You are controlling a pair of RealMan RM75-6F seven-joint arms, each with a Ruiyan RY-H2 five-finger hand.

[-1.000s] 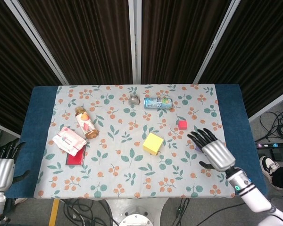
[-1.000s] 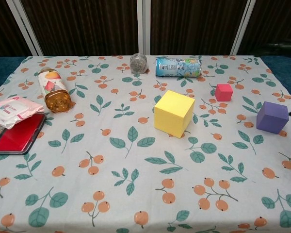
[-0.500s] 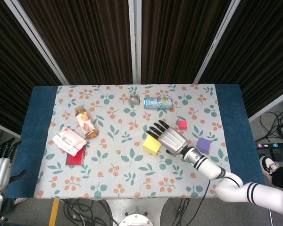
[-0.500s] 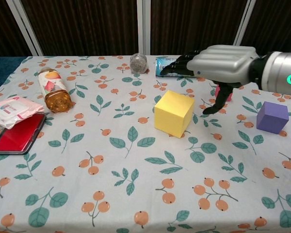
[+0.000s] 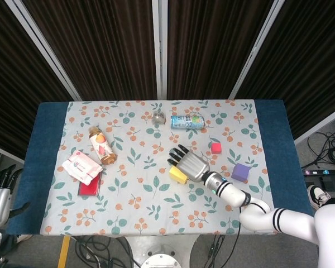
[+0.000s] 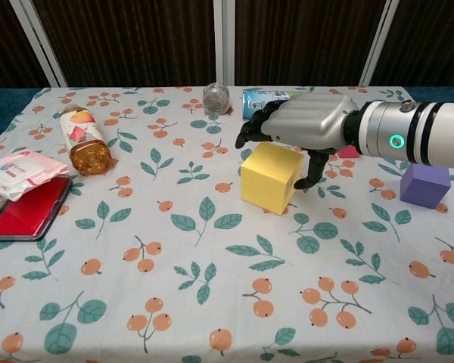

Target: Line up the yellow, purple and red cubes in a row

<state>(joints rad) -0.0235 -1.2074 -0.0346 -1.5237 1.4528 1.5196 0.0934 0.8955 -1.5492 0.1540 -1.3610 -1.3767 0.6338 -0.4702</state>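
The yellow cube [image 6: 266, 180] [image 5: 177, 176], the largest of the three, sits mid-table. My right hand [image 6: 303, 128] [image 5: 188, 163] hovers over its top and far side with fingers spread, and the thumb hangs down by the cube's right face; it holds nothing. The small red cube [image 5: 216, 147] lies behind and to the right, and only a sliver of it [image 6: 351, 151] shows past the hand in the chest view. The purple cube [image 6: 424, 184] [image 5: 241, 172] stands to the right of the yellow one. My left hand [image 5: 0, 200] waits off the table's near left corner, open.
A bottle [image 6: 83, 140] lies on its side at the left, with a tissue pack [image 6: 19, 170] and a flat red case [image 6: 26, 208] near it. A can [image 5: 187, 121] on its side and a small silvery ball [image 6: 216, 97] sit at the back.
My right hand swept in from the near right edge, leftward across the table, and now hangs over the yellow cube. The cubes have not moved.
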